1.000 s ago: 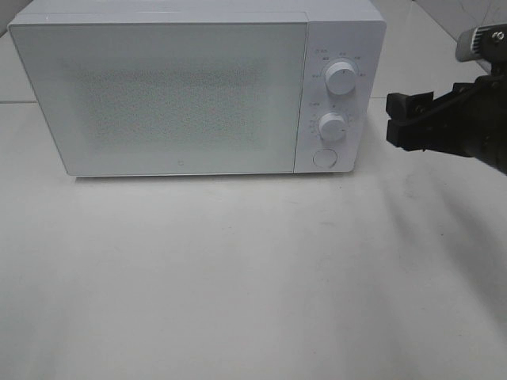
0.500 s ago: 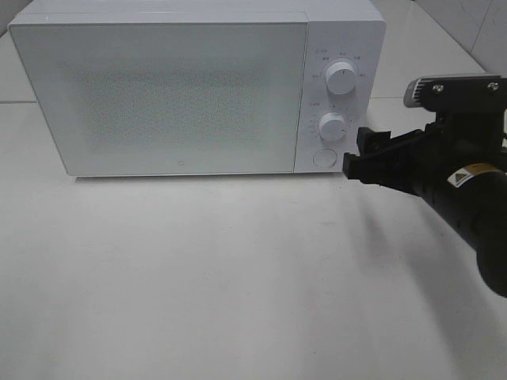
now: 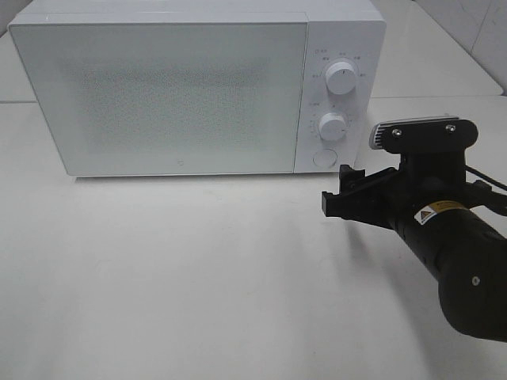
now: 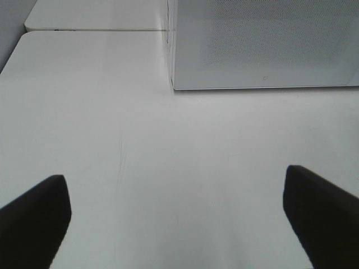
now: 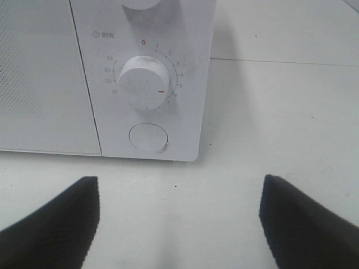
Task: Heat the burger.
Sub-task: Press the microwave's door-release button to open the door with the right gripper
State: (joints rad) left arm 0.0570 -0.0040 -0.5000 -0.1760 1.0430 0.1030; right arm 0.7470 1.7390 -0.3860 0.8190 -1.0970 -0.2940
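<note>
Open wide and holding nothing, my right gripper (image 3: 337,195) hangs over the table (image 3: 182,285), a little in front of the control panel (image 3: 352,43) of the microwave (image 3: 198,12) and not touching it. My left gripper (image 4: 174,179) shows only in its own wrist view. Its two fingers also stand far apart with nothing between them, and under them is only the bare white table.

On the table stands the white microwave, which is the biggest thing. Its door (image 3: 170,95) is shut. The window in the door is a fine dotted screen, and I cannot see through it.

On the control panel, on the right side in the high view, the upper knob (image 3: 341,77) comes first. The lower knob (image 3: 333,127) is under it. In my right wrist view the red mark on this lower knob stands away from the zero on its dial. The round button (image 3: 323,157) is the lowest and smallest part, and it is the part nearest to my right gripper.

Where the burger is, I cannot tell.
</note>
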